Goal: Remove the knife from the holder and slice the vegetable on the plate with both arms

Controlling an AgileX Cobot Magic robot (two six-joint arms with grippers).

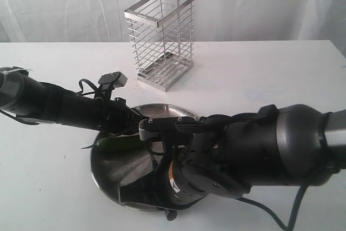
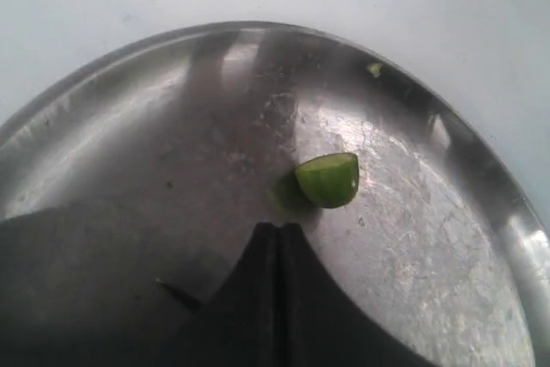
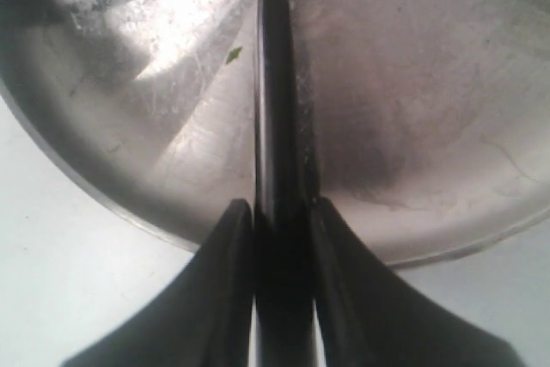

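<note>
The steel plate [image 1: 108,172] lies at the table's front with the green chilli [image 1: 116,143] across its far left part. In the left wrist view a short cut piece of chilli [image 2: 328,180] rests on the plate [image 2: 412,238], just beyond my left gripper [image 2: 279,231], whose fingers are pressed together with nothing between them. My right gripper [image 3: 279,210] is shut on the black knife [image 3: 275,83], its blade reaching out over the plate [image 3: 395,83] from the rim. The wire holder [image 1: 160,39] stands empty behind the plate.
The slim left arm [image 1: 65,104] comes in from the left, and the bulky right arm [image 1: 270,144] covers the plate's right side. Tiny green scraps [image 2: 374,68] lie on the plate. White table surrounds it, with a white curtain behind.
</note>
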